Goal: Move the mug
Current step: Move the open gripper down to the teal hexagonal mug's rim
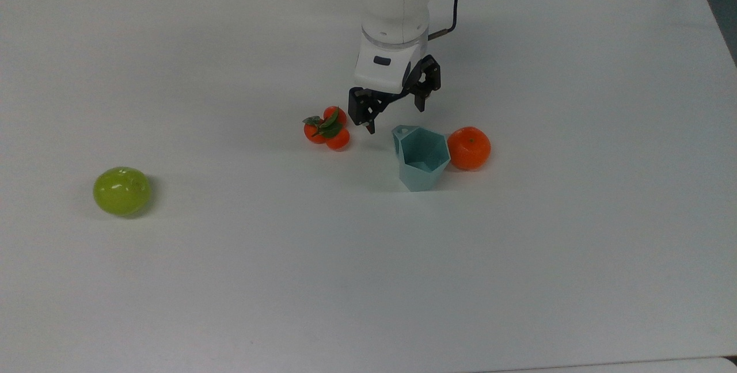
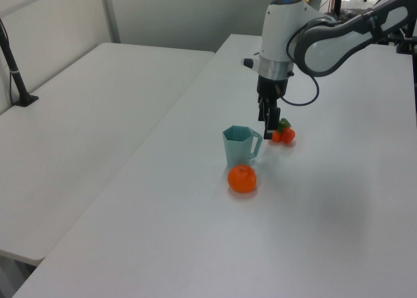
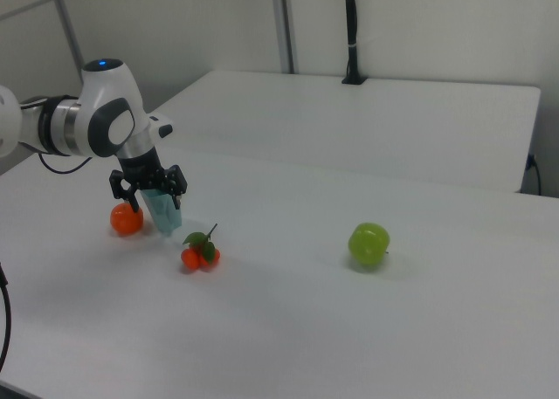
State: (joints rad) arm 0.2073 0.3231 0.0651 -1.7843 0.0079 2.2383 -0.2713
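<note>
My pincer (image 1: 395, 111) hangs spread wide and empty by the mug (image 1: 422, 158); the right view puts it before the mug (image 3: 165, 212), the top view shows a gap.

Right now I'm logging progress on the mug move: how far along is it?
Early stage. Done: the gripper is beside the mug, jaws open. In hand: nothing; the mug stands untouched on the table next to the orange. Left: grasp and move the mug.
</note>
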